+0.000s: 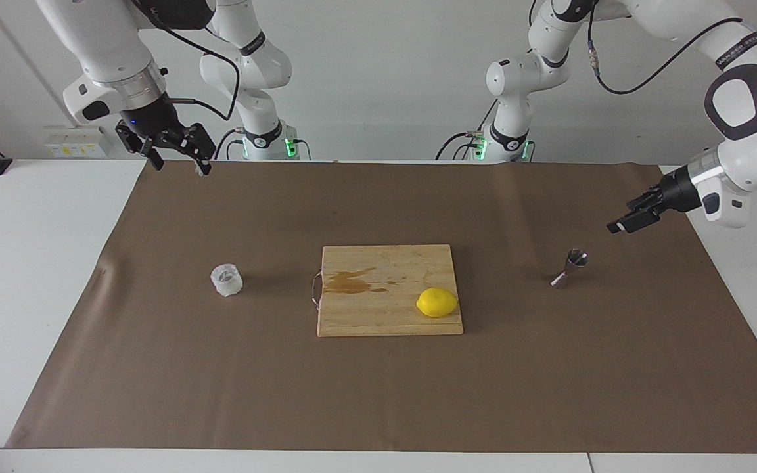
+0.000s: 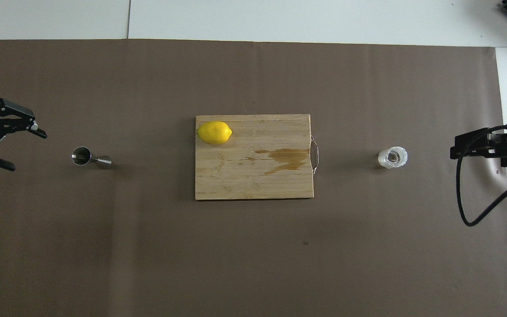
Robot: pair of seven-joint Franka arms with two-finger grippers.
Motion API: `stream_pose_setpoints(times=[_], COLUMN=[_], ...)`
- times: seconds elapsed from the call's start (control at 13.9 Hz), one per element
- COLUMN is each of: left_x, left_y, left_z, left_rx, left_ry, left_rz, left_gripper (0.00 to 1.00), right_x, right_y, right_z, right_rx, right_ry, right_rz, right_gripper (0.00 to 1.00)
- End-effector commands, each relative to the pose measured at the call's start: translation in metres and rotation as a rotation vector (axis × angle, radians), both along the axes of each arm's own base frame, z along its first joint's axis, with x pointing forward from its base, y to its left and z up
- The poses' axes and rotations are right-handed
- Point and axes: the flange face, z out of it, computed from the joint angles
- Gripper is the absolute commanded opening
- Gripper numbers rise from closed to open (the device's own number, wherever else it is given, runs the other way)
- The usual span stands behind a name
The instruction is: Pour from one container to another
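Observation:
The clear squat cup [image 1: 226, 280] stands on the brown mat toward the right arm's end of the table; it also shows in the overhead view [image 2: 393, 158]. The steel hourglass jigger [image 1: 572, 266] stands on the mat toward the left arm's end, also in the overhead view [image 2: 90, 157]. My left gripper [image 1: 618, 226] is open and empty, raised over the mat just beside the jigger, with its fingers spread toward it in the overhead view [image 2: 22, 149]. My right gripper [image 1: 180, 164] is open and empty, raised over the mat's edge, well apart from the cup, and waits [image 2: 469, 147].
A wooden cutting board [image 1: 385, 322] lies mid-table between cup and jigger, with a brown wet stain and a wire handle on the cup's side. A yellow lemon [image 1: 437, 302] lies on a corner of the board [image 2: 253, 185], also in the overhead view [image 2: 214, 132].

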Motion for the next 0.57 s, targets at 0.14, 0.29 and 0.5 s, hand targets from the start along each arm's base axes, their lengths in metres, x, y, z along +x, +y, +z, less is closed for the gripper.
stream_pose_setpoints(times=[0.14,0.29,0.5], left_x=[-0.019,-0.030,-0.070], left_y=[0.040,0.051,0.060], left_z=[-0.050,-0.080,-0.111], left_rx=[-0.150,-0.213,-0.328], left_ry=[0.114,0.204,0.273], left_rz=[0.480,0.711,0.968], left_gripper=[1.00,1.00,1.00], right_x=[-0.006,-0.006,-0.006], right_y=[-0.001,-0.001,-0.001], right_z=[0.002,0.002,0.002], right_rx=[0.024,0.024,0.024], right_ry=[0.004,0.004,0.004], right_rz=[0.014,0.014,0.014], right_gripper=[1.00,1.00,1.00])
